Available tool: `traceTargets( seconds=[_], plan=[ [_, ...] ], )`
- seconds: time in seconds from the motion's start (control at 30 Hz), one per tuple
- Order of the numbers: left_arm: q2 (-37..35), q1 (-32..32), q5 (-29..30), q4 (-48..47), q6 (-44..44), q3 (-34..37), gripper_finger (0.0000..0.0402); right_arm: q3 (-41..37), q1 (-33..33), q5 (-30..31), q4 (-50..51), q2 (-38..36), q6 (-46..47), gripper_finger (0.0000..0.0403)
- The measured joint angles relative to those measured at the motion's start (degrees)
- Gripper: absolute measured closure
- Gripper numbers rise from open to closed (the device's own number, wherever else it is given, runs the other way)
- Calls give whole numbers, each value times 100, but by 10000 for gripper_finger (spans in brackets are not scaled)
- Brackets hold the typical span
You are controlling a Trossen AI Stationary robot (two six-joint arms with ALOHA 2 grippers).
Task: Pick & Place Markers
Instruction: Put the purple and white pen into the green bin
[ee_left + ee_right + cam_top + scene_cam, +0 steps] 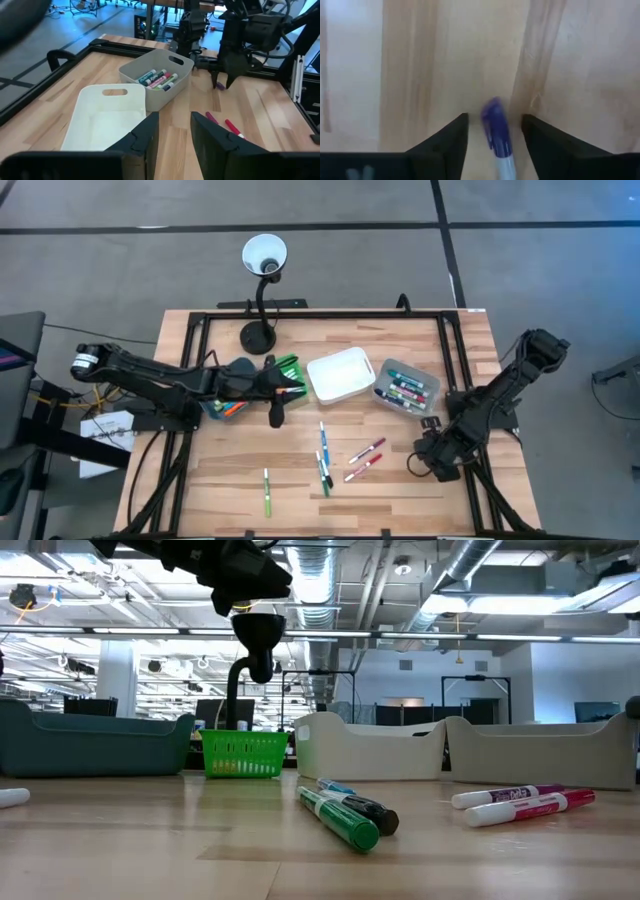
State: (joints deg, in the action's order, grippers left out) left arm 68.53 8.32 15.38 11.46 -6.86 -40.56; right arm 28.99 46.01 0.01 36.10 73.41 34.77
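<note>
My right gripper (418, 463) hangs over the table's right near part, open around a marker (498, 137) with a purple cap. Loose markers lie on the wood: a green one (268, 491), a blue, green and black cluster (323, 461) and a red and pink pair (365, 459). More markers fill the grey bin (405, 388). My left gripper (174, 131) is open and holds nothing. It hovers next to the white bin (107, 116), near the table's middle. My right gripper has the marker between its two open fingers. The purple cap end (492, 111) sticks out past the fingertips. The fingers (231, 76) point down from above, and the cap (219, 86) lies on the wood.
A green basket (288, 368) and a teal bin (222, 408) sit under my left arm. A black gooseneck lamp (262, 292) stands at the far edge. A black frame (452, 360) runs round the table. Bare wood lies along the near edge.
</note>
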Motion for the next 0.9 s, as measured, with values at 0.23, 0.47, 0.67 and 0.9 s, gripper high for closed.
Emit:
traceTargets(
  seconds=[0.23, 0.47, 0.67, 0.9],
  plan=[
    [-2, 0, -2, 0, 10, 2, 293, -135, 327, 265, -186, 210, -346, 308],
    [-2, 8, -2, 17, -2, 2, 293, 121, 109, 1015, -799, 222, 10, 377],
    [-2, 36, -20, 141, -250, 8, 293, 219, -551, 1624, -3248, 214, -337, 371],
    [-15, 331, -11, 462, -218, 9, 293, 237, -1744, 3629, -6285, 243, -2809, 363]
  ],
)
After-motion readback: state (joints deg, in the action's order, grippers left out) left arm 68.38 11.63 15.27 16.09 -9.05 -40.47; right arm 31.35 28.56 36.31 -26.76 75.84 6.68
